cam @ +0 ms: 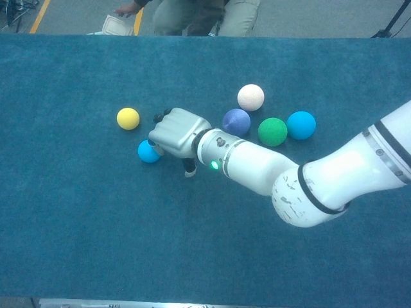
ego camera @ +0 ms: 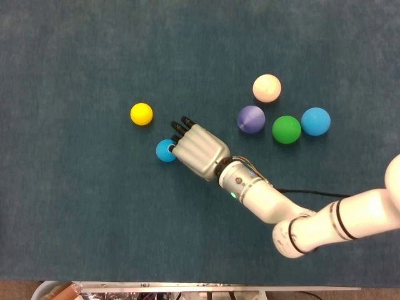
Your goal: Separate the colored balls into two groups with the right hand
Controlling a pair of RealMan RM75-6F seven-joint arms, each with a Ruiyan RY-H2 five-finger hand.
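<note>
Head view: the right hand (ego camera: 197, 149) lies knuckles-up on the blue carpeted table (ego camera: 75, 206), fingers curled, touching the small light-blue ball (ego camera: 165, 150) at its fingertips without clearly gripping it. The yellow ball (ego camera: 141, 114) sits just beyond. Behind the hand lie the purple ball (ego camera: 250, 119), cream ball (ego camera: 267, 87), green ball (ego camera: 286, 129) and larger blue ball (ego camera: 315, 121).

Chest view: the same hand (cam: 174, 133) presses against the light-blue ball (cam: 148, 151); a pale tray (cam: 115, 24) lies beyond the table, contents unreadable.

We see two balls (ego camera: 142, 114) lying left on the table (ego camera: 75, 212), the nearer one (ego camera: 165, 150) touching the right hand (ego camera: 199, 150); four more (ego camera: 286, 129) cluster to the right (well apart from those).
</note>
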